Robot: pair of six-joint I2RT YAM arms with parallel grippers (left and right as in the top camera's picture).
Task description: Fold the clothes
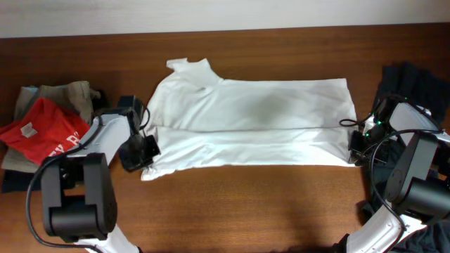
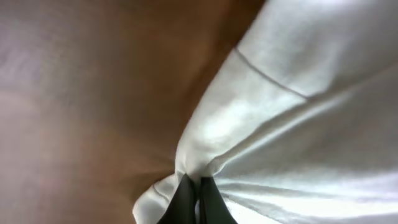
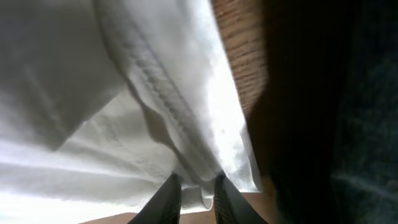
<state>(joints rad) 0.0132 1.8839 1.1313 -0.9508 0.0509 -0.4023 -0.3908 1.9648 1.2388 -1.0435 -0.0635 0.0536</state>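
A white shirt (image 1: 249, 119) lies spread across the middle of the wooden table, its near long edge folded over. My left gripper (image 1: 145, 153) is at the shirt's near left corner and is shut on a pinch of the white cloth (image 2: 205, 149); the fingertips (image 2: 198, 186) show close together with fabric bunched between them. My right gripper (image 1: 354, 146) is at the shirt's near right corner. Its fingers (image 3: 198, 186) are part open around a fold of the hem (image 3: 186, 124), with cloth between them.
A pile of clothes with a red shirt (image 1: 42, 130) on top lies at the left edge. Dark clothes (image 1: 415, 81) lie at the right edge, also dark in the right wrist view (image 3: 336, 112). Bare wood (image 1: 246, 204) shows in front of the shirt.
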